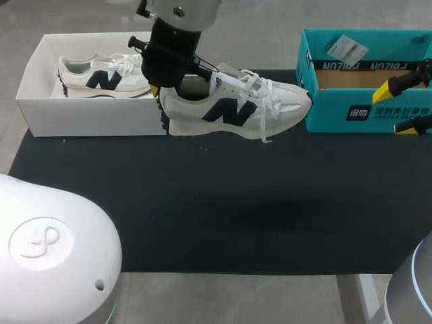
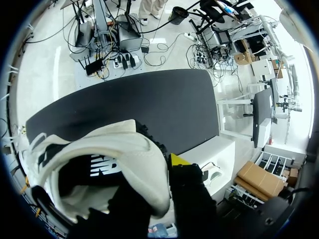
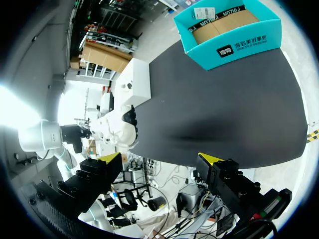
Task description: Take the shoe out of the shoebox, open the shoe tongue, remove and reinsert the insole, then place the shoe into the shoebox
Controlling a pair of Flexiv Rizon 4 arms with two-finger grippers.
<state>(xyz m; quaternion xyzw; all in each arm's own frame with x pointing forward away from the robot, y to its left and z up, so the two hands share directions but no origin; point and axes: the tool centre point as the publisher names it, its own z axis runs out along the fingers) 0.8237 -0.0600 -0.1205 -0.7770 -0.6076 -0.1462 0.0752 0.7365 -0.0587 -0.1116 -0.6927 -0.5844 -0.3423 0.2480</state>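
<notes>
Dark table top point(image 1: 216, 216) across the whole middle, flat and matte. Over at the far right corner sits a teal box point(image 1: 368, 111), open at the top, its long printed side facing the near edge. Inside it, a plain brown cardboard floor point(image 1: 351, 77) shows. A white paper tag point(image 1: 346, 47) lies tilted against the box's back rim, partly over the edge.

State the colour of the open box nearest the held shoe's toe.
Teal box, brown inside; head view shows it best.
</notes>
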